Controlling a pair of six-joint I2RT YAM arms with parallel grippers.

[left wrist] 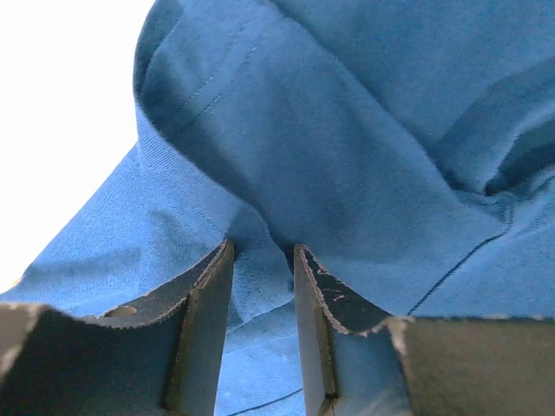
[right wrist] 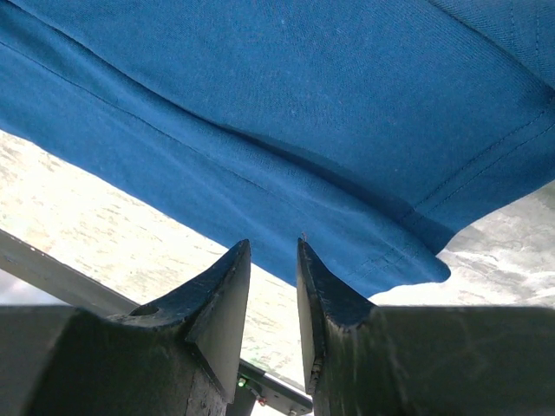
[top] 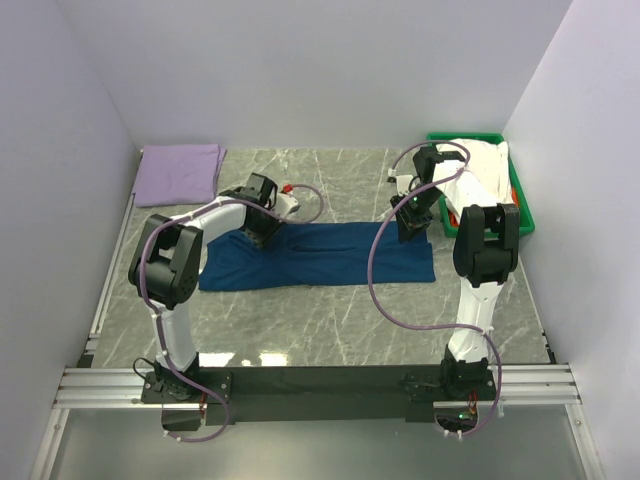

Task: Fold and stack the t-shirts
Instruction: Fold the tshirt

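Note:
The navy blue t-shirt (top: 320, 255) lies folded into a long strip across the middle of the table. My left gripper (top: 262, 226) is down at its far left edge. In the left wrist view the left gripper (left wrist: 262, 251) is narrowly open, and bunched navy cloth (left wrist: 347, 130) lies just past the tips and shows in the gap. My right gripper (top: 412, 224) is at the strip's far right edge. In the right wrist view the right gripper (right wrist: 273, 247) is narrowly open and empty, with the shirt's hem (right wrist: 347, 251) just beyond its tips. A pale lavender t-shirt (top: 180, 172) lies folded at the back left.
A green bin (top: 524, 205) stands at the back right and holds a white t-shirt (top: 482, 162). A bit of orange-red cloth (top: 453, 213) shows at its near left side. White walls close in the left, back and right sides. The marble table (top: 330, 320) has its front edge at the arm bases.

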